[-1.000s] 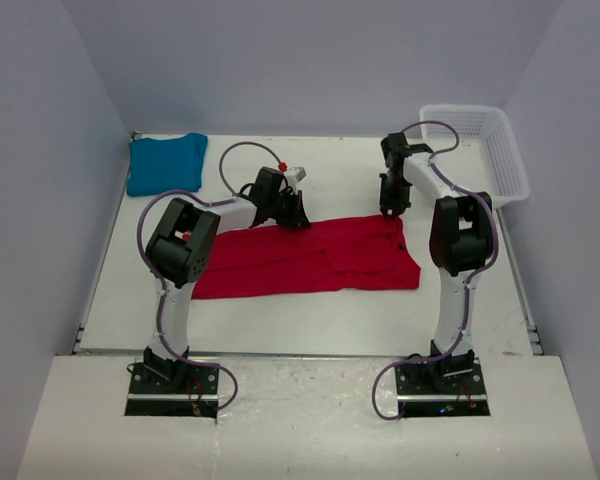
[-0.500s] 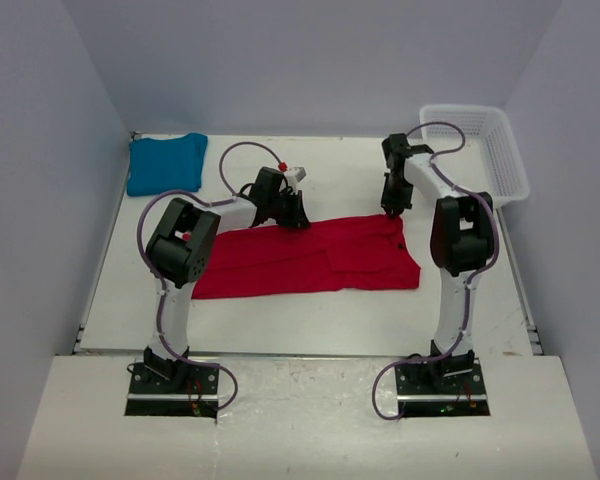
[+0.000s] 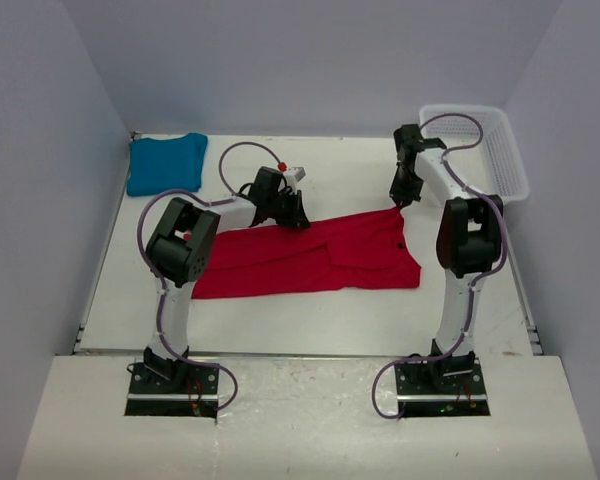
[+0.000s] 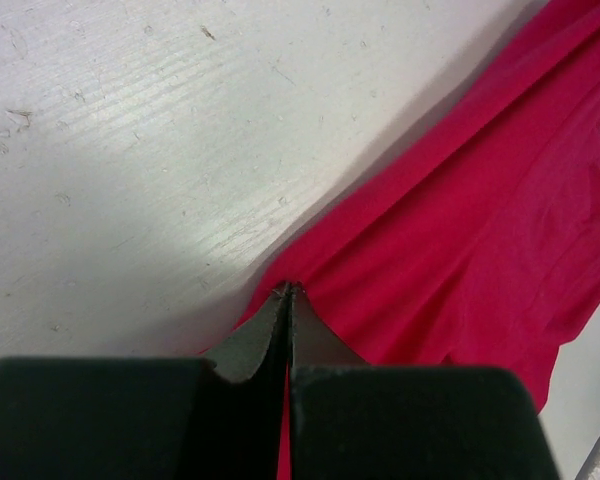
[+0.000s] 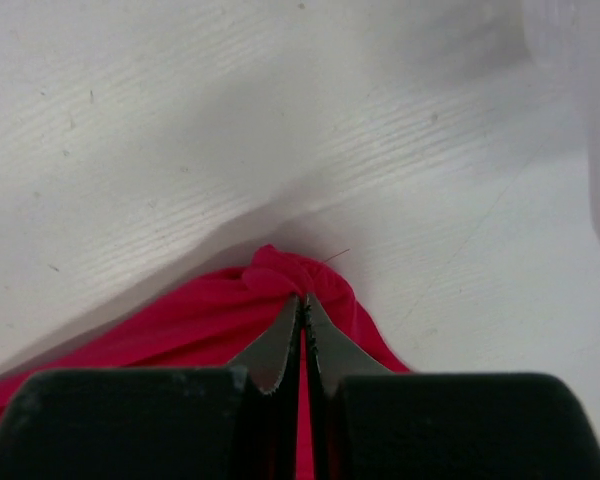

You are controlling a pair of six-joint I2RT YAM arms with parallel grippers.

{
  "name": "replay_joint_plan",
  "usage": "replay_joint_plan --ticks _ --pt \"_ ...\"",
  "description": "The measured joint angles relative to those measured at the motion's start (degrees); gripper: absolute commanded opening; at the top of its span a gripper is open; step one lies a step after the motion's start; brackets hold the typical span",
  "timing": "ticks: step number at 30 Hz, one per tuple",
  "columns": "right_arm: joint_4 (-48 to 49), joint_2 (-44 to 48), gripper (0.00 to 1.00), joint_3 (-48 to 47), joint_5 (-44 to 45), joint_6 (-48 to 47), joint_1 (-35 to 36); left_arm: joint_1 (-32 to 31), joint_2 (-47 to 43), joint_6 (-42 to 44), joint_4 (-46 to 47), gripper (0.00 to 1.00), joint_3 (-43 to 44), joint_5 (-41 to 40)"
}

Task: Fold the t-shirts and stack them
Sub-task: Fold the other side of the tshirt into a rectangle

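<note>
Left gripper (image 4: 288, 290) and right gripper (image 5: 302, 300) each pinch the far edge of the red t-shirt (image 3: 310, 258), jaws closed tight on cloth. Across the middle of the table (image 3: 280, 325) it lies in a long strip, folded in half lengthwise by my judgement. The smaller teal-blue t-shirt (image 3: 165, 163) sits well apart at the far left corner, seemingly folded already. Folding the red one further and stacking remain.

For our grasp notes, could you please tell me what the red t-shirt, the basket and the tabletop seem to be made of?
Red t-shirt: soft matte cloth; it creases and bunches. Basket: white plastic, apparently; open mesh walls. Tabletop: likely white-painted wood; grain and scuffs show.
</note>
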State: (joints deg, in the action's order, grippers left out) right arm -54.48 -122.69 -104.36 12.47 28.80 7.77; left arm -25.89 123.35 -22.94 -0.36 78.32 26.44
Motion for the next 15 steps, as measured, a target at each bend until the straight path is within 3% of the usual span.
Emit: replay_joint_plan --ticks 8,12,15 --pt "-0.44 -1.25 0.01 -3.45 -1.33 -1.92 -1.68 0.07 0.42 -0.02 0.90 0.00 0.07 0.87" --pt "-0.74 -3.78 0.19 -6.73 -1.46 -4.26 -2.25 0.07 0.55 -0.02 0.90 0.00 0.17 1.05" --pt "-0.72 -5.20 0.26 -8.22 -0.96 -5.05 -3.26 0.13 0.61 -0.02 0.92 0.00 0.22 1.27"
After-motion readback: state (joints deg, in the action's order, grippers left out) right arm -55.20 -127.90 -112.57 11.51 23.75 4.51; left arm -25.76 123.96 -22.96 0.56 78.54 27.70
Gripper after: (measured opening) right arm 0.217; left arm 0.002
